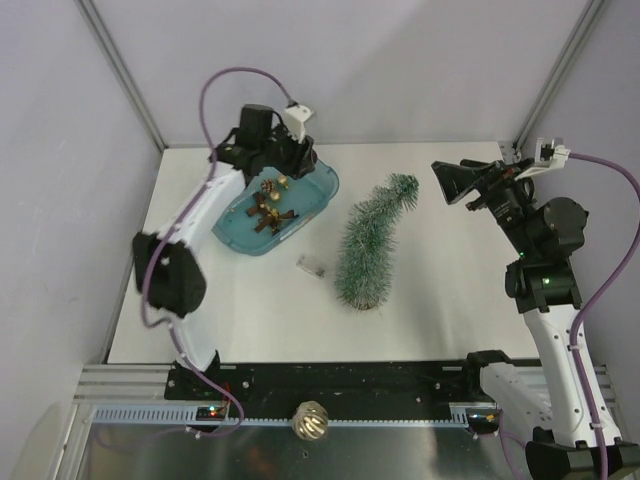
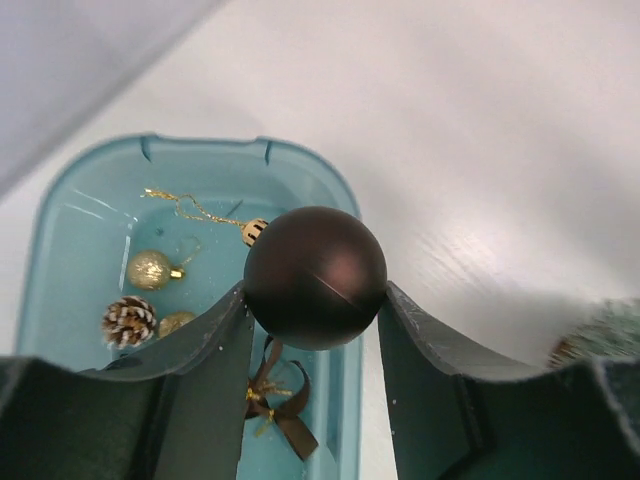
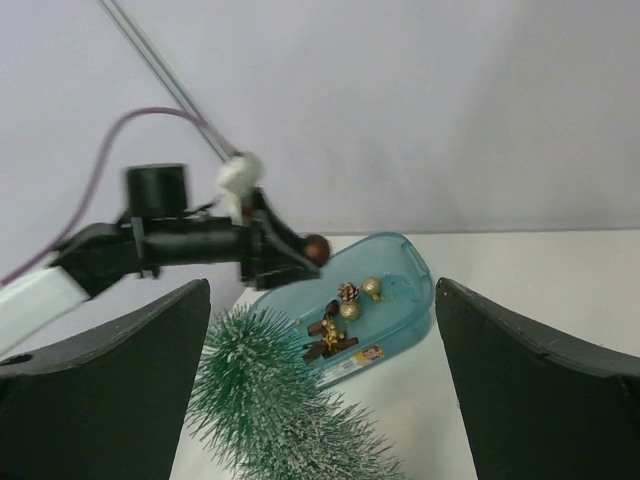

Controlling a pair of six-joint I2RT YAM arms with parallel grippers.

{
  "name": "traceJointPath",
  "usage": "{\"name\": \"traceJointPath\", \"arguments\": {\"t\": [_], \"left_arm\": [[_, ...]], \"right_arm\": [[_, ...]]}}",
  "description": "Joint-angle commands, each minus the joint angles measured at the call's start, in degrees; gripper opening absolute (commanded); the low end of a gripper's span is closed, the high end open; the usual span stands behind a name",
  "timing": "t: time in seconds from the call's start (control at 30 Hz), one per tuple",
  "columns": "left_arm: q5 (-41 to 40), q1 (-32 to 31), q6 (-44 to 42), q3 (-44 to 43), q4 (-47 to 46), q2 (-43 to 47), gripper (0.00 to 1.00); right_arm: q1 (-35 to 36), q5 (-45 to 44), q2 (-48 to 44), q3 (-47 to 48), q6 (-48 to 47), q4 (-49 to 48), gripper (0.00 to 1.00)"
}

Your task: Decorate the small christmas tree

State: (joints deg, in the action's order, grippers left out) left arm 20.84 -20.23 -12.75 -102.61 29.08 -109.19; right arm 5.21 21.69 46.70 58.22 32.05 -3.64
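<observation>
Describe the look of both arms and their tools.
The left arm and right arm have white shells, black joints and purple cables. The left tool and right tool each have two dark, wedge-shaped fingers.

— What's in view that isn't part of the job?
— I see 1 dark bauble [image 2: 315, 277] between the left fingers [image 2: 200, 370], touching both. Under and beyond them sits a teal tub [image 2: 200, 145]. It holds 2 gold balls, 1 frosted pinecone [image 2: 128, 321] and a brown bow [image 2: 285, 410].
— Anything loose?
— 1 small clear piece [image 1: 311, 265] lies on the white table [image 1: 450, 300], well apart from those fingers. 1 gold ribbed ball [image 1: 311, 421] sits on the near rail.
</observation>
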Motion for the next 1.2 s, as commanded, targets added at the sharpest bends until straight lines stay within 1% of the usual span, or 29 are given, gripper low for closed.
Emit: {"name": "traceJointPath", "arguments": {"t": [0.0,0.1,0.17,0.3,0.43,0.53,0.63,0.83,0.93,1.07,1.17], "left_arm": [[8.81,-0.18,-1.50,6.52,-1.13,16.19,0.16],[17.09,-0.13,-3.22,11.11,-1.13,25.67,0.17],[23.07,0.00,-4.93,13.18,-0.45,30.43,0.18],[35.84,1.66,-7.09,15.76,1.15,36.52,0.22],[44.60,1.86,-9.36,18.67,1.25,41.53,0.23],[49.69,1.39,-12.50,19.67,1.24,44.67,0.22],[49.13,-0.65,-18.53,20.61,1.24,47.76,0.20],[40.97,-9.17,-31.61,22.89,1.21,52.21,0.14],[37.99,-12.24,-37.89,23.69,1.27,53.17,0.12],[35.72,-14.71,-42.83,24.76,1.24,53.62,0.10],[36.05,-15.11,-42.84,24.77,1.69,52.77,0.09]], "right_arm": [[-0.03,-0.84,-1.94,1.11,-0.51,0.45,0.99],[0.02,-1.48,-3.13,1.15,-0.71,2.67,0.99],[-0.02,-2.25,-4.14,1.01,-1.08,4.25,0.99],[0.03,-3.17,-5.32,0.78,-1.09,6.36,0.99],[0.01,-3.02,-5.99,0.69,-0.72,6.94,0.99],[0.05,-2.98,-6.66,0.70,-0.85,7.23,0.99],[0.06,-2.79,-7.09,0.74,-1.14,7.61,0.99],[0.00,-2.59,-7.76,0.73,-1.75,7.92,0.99],[0.04,-2.67,-7.96,0.68,-2.01,8.28,0.99],[0.00,-2.75,-8.14,0.69,-2.24,8.60,0.99],[0.05,-3.13,-8.13,0.67,-2.23,8.71,0.99]]}}
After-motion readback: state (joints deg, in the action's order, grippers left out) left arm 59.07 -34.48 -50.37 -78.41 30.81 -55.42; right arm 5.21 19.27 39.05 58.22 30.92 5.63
